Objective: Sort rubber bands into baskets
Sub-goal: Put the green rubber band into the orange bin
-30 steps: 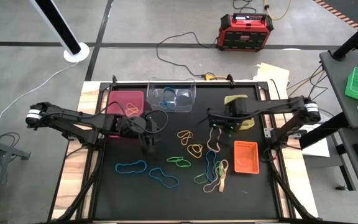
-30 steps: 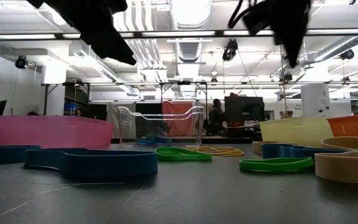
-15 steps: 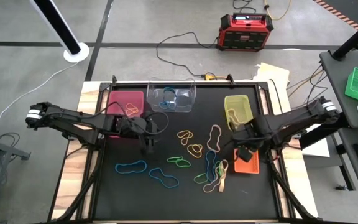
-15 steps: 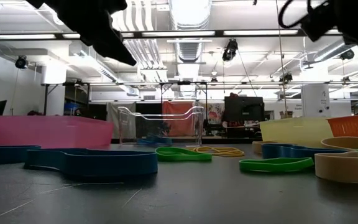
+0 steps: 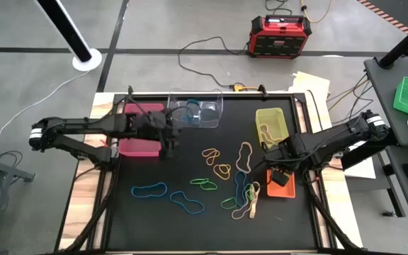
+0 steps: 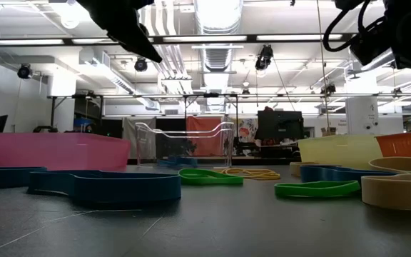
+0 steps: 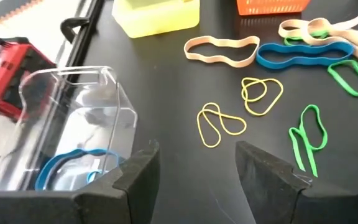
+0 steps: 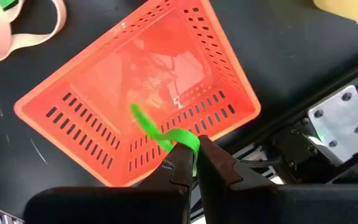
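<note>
Your right gripper (image 8: 188,163) sits at centre right of the high view, over the orange basket (image 5: 282,185) – its fingers are pinched tight on a green rubber band (image 8: 160,134), which curls up from the tips above the basket's near wall. Your left gripper (image 7: 197,165) is at upper left of centre, just beside the clear basket (image 5: 195,110) and the pink basket (image 5: 140,142), fingers spread wide with nothing between them. Blue bands (image 7: 73,168) already lie inside the clear basket. The yellow-green basket (image 5: 272,124) at upper right holds a tan band. Loose bands (image 5: 211,184) – blue, green, yellow, tan – are scattered across the middle of the black mat (image 5: 154,219).
</note>
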Controlling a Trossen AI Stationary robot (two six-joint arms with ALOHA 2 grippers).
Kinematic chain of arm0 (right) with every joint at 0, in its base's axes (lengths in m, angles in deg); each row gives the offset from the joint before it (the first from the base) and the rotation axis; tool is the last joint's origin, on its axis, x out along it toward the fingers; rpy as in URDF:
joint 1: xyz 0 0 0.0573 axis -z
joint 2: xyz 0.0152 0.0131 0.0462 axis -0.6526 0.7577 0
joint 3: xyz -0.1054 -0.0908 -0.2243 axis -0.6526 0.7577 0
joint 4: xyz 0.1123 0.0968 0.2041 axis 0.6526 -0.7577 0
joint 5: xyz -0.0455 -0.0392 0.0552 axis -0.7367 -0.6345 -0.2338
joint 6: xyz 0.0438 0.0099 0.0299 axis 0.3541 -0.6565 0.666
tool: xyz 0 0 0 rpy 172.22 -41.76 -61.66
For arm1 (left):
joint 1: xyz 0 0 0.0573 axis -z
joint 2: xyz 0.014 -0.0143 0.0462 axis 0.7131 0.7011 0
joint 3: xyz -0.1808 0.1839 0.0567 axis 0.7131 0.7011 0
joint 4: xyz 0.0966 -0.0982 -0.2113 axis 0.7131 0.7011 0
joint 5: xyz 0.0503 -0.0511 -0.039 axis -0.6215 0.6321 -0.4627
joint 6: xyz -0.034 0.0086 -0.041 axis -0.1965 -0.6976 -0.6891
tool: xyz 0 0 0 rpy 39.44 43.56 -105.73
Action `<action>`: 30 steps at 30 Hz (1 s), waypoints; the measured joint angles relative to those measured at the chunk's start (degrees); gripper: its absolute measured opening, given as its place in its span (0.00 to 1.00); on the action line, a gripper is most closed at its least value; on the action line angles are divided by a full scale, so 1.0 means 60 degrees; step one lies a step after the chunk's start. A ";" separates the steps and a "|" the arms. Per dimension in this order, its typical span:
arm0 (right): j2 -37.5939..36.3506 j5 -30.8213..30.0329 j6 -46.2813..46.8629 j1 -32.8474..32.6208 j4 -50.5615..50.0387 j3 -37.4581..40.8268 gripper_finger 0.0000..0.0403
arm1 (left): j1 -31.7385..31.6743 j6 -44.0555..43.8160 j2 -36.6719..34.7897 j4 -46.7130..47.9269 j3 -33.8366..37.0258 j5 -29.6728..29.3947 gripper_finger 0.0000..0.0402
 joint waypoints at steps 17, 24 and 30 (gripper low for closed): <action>-0.0923 0.0106 0.1169 0.0045 0.0130 -0.0001 0.02 | -0.0865 0.0110 -0.0102 0.0585 -0.0056 0.0629 0.47; -0.0762 0.0374 0.1828 0.0041 0.0243 -0.0005 0.02 | -0.0983 0.0753 -0.0102 0.0819 -0.0056 0.0602 0.47; -0.0715 0.0885 0.2642 0.0018 0.0645 -0.0001 0.02 | -0.1431 0.1307 -0.0102 0.0851 -0.0056 0.0553 0.47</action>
